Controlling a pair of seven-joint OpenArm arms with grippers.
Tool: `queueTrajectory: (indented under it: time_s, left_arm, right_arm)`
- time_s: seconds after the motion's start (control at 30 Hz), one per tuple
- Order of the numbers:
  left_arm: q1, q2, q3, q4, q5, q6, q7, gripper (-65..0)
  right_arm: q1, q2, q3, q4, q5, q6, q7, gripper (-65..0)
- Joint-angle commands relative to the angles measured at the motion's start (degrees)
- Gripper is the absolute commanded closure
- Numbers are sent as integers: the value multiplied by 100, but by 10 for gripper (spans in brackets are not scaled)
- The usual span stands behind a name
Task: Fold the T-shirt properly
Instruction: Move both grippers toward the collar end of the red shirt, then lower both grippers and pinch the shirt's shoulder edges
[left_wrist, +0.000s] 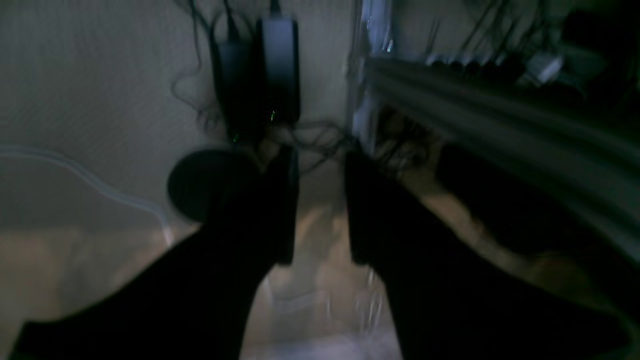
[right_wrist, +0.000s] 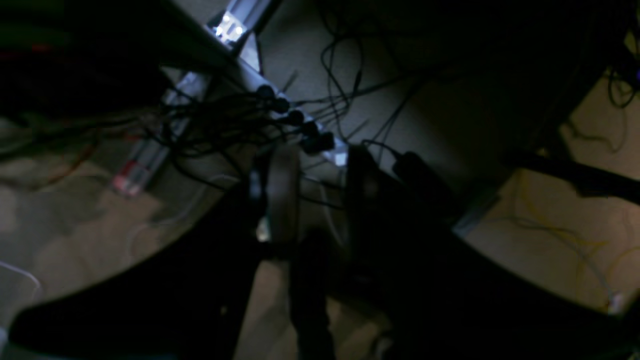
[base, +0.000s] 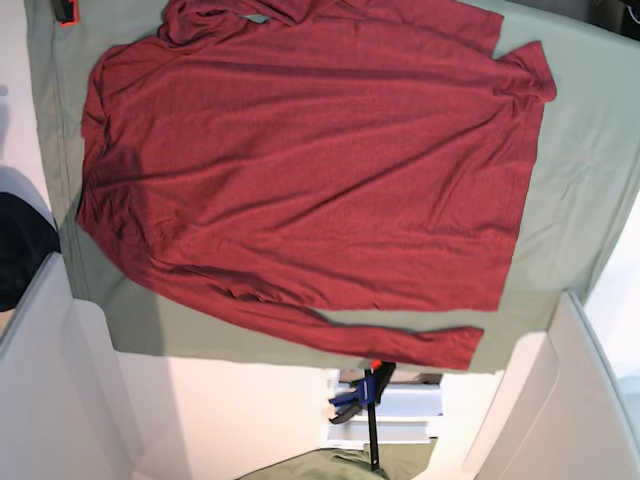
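T-shirt (base: 310, 170), dark red and long-sleeved, is seen spread flat across the middle of the base view on a green cloth (base: 585, 170) covering the surface, one sleeve stretched along its lower edge. In the dim, blurred wrist views the left gripper (left_wrist: 320, 200) and right gripper (right_wrist: 320, 200) are seen with jaws parted and nothing between them, above a floor strewn with cables (right_wrist: 240, 115)
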Motion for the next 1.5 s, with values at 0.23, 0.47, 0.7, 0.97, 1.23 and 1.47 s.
queueTrajectory:
  time_s: [0.23,0.47,0.7,0.97,1.23,1.47]
  left_arm:
    - [1342,-297,-216,2111,-26,417,-33,-194]
    - [2116,-450,-848,3810,345,319,153,-194]
    - [2618,-960,-946,5211,846,199,315,-194]
    - [3032,-1572,-946,6343,1325,223,566,-201]
    - [3067,-2208,-946,6778,1631,-343,271,-336]
    - [3036,-2632,-944,6835,1628,-345,44,-336]
  right_arm:
    - [-785,785,7,1410,-356,24,83,-158]
    - [-1027,1362,7,2433,-743,17,-407,-158]
    - [-1027,1982,7,3456,-1532,17,-1023,-158]
    - [-1019,2815,7,4343,-2234,17,-1281,-177]
    - [-328,3362,4,4371,-1937,20,-1241,-322]
    - [505,3475,-55,3976,-1274,48,-966,-321]
